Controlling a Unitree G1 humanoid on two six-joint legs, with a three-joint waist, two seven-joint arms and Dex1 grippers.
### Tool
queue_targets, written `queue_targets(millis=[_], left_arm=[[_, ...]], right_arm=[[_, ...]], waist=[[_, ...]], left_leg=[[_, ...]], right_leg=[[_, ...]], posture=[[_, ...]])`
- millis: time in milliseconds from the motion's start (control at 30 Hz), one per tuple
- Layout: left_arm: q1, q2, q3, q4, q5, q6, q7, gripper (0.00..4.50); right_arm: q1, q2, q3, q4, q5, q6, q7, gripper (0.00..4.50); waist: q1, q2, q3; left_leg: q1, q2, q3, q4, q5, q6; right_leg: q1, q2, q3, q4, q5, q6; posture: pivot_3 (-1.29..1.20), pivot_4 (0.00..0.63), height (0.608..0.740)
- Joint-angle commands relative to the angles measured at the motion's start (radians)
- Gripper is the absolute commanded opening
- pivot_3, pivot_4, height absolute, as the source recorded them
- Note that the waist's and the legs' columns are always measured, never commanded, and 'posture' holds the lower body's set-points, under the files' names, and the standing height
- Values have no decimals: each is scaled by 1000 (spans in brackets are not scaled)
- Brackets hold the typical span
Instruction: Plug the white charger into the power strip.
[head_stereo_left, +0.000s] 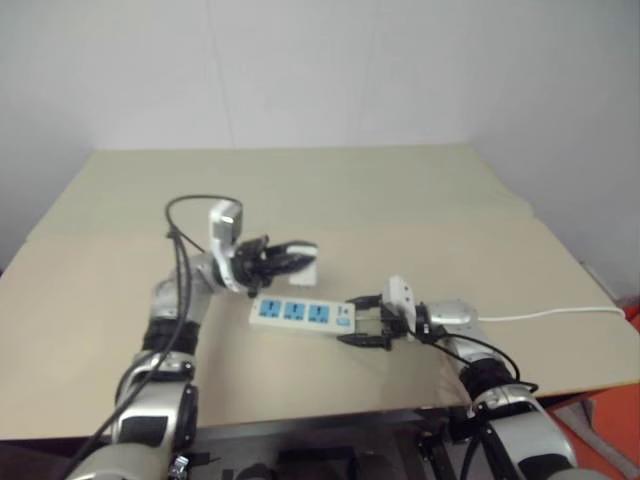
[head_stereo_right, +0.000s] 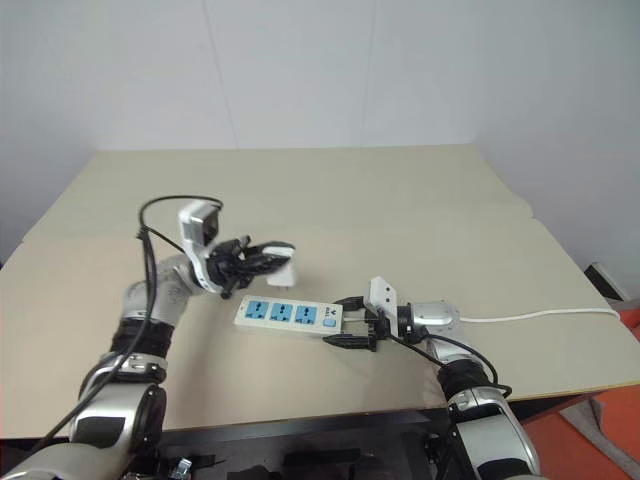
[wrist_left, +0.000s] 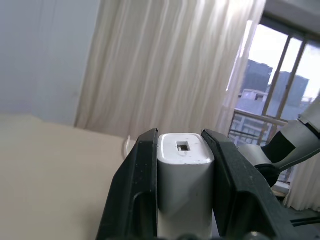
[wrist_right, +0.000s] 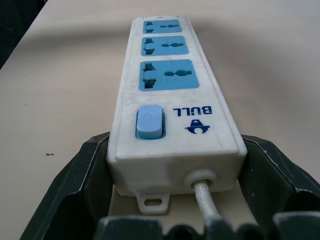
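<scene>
White charger (head_stereo_left: 305, 262) held above the table (head_stereo_left: 400, 200); power strip (head_stereo_left: 302, 313) gripped at its switch end.

From the head views, the charger is seen clamped in the left gripper (head_stereo_left: 292, 256), raised well above the table. From the left wrist view, both black fingers (wrist_left: 137, 190) are pressed against the charger's sides. From the right wrist view, the right gripper (wrist_right: 177, 197) is closed around the strip's cord end, beside the blue switch (wrist_right: 149, 121).

You're looking at a white charger (wrist_left: 184, 175) of smooth plastic with a soft satin sheen, clamped between matt black plastic fingers (wrist_left: 141, 190) of the left pincer (head_stereo_left: 300, 256). The power strip (wrist_right: 170, 100) is glossy white plastic, slightly scuffed, with matt blue socket faces and a rubbery white cord (head_stereo_left: 545, 315). The counter (head_stereo_left: 350, 190) looks matt, smooth and beige.
</scene>
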Motion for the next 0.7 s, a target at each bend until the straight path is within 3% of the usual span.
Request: queue_targets(millis=[33, 167, 700], left_arm=[[-7, 2, -87, 29, -22, -94, -9, 1024], [-26, 29, -176, 83, -36, -179, -9, 1024], [-95, 52, -260, 284, -33, -342, -9, 1024]], right_arm=[[22, 13, 29, -19, -20, 16, -3, 3420], [31, 6, 28, -33, -21, 22, -4, 3420], [47, 2, 26, -61, -19, 32, -22, 3420]], waist=[[-2, 0, 0], [-3, 0, 0], [0, 0, 0]], left_leg=[[0, 0, 0, 0, 0, 0], [-1, 1, 0, -1, 0, 0], [-1, 0, 0, -1, 0, 1]], right_leg=[[-1, 0, 0, 0, 0, 0], [-2, 1, 1, 0, 0, 0], [-1, 1, 0, -1, 0, 0]], posture=[[0, 150, 740], [0, 150, 740], [0, 150, 740]])
